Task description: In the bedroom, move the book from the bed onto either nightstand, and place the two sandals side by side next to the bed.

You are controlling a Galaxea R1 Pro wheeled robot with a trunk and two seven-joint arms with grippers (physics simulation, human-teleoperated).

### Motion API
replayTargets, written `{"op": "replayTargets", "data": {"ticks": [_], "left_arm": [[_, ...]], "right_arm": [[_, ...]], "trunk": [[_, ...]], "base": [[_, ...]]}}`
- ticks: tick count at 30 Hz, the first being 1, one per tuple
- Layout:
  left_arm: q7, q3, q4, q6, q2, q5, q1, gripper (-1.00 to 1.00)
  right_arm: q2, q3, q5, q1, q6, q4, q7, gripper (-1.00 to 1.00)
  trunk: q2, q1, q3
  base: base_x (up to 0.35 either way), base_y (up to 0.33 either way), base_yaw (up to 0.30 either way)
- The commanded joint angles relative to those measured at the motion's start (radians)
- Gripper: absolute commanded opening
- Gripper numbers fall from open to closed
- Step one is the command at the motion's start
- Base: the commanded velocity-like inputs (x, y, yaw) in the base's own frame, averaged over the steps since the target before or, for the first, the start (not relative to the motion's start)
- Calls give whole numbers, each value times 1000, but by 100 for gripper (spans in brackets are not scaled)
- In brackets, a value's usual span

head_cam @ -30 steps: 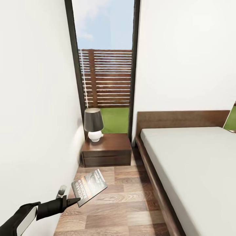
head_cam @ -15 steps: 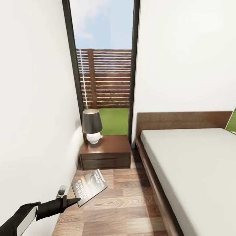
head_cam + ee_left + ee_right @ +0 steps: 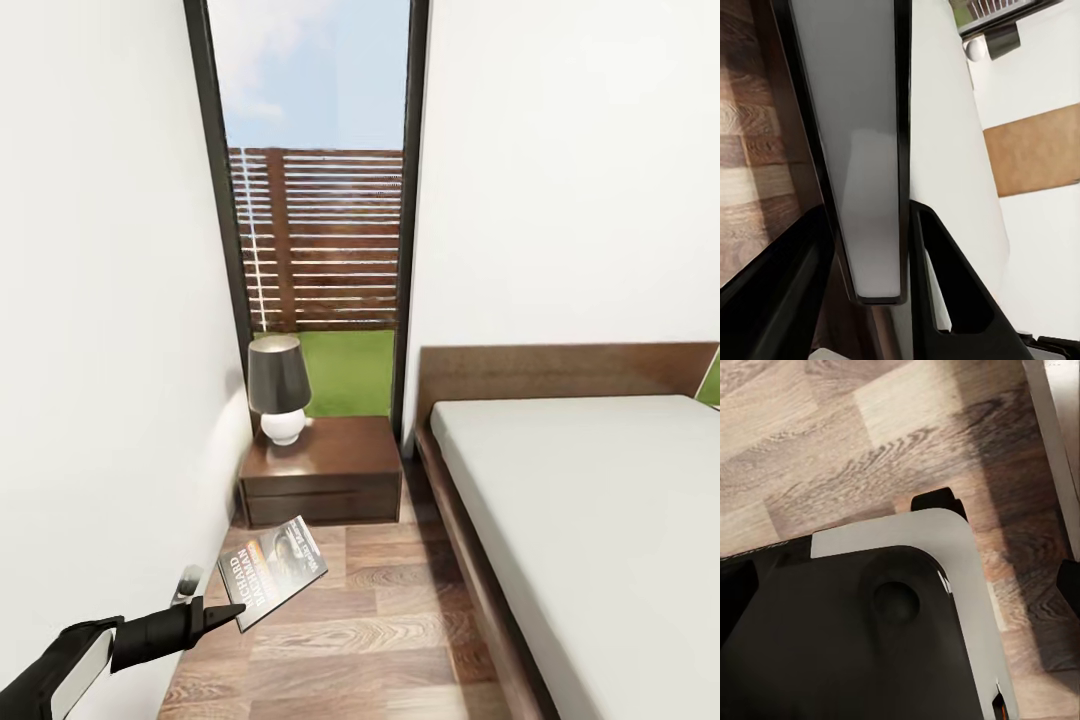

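Left gripper [image 3: 236,611] pinches thin glossy paperback book [image 3: 272,570]; boxy dark-wood nightstand [image 3: 322,484] ahead.

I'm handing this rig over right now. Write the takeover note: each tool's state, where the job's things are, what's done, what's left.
Left tool: shut on the book, gripping one corner; the book hangs above the wood floor, off the bed.
Right tool: open and empty; the right wrist view looks down at floor and the robot's own body.
Nightstand stands ahead by the window, with a lamp on the wall side of its top; the half nearer the bed is bare.
Done: book lifted off the bed.
Left: set the book on the nightstand, then find both sandals and place them side by side beside the bed.
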State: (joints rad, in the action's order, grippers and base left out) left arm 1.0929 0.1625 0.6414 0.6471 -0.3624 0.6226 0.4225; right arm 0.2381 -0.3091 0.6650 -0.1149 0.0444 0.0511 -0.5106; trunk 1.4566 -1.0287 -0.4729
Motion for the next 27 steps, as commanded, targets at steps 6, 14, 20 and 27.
{"op": "replayTargets", "data": {"ticks": [6, 14, 20, 27], "left_arm": [[0, 5, 0, 8, -1, 9, 1, -100], [1, 5, 0, 8, -1, 9, 1, -100], [1, 5, 0, 8, -1, 9, 1, -100], [1, 5, 0, 8, -1, 9, 1, -100]], "right_arm": [[0, -8, 8, -2, 5, 4, -6, 100], [0, -8, 8, -2, 5, 4, -6, 100], [-1, -8, 8, -2, 5, 4, -6, 100], [-1, -8, 8, -2, 5, 4, -6, 100]], "trunk": [[1, 0, -1], [1, 0, -1], [1, 0, -1], [1, 0, -1]], "base": [[155, 0, 0], [155, 0, 0], [155, 0, 0], [155, 0, 0]]}}
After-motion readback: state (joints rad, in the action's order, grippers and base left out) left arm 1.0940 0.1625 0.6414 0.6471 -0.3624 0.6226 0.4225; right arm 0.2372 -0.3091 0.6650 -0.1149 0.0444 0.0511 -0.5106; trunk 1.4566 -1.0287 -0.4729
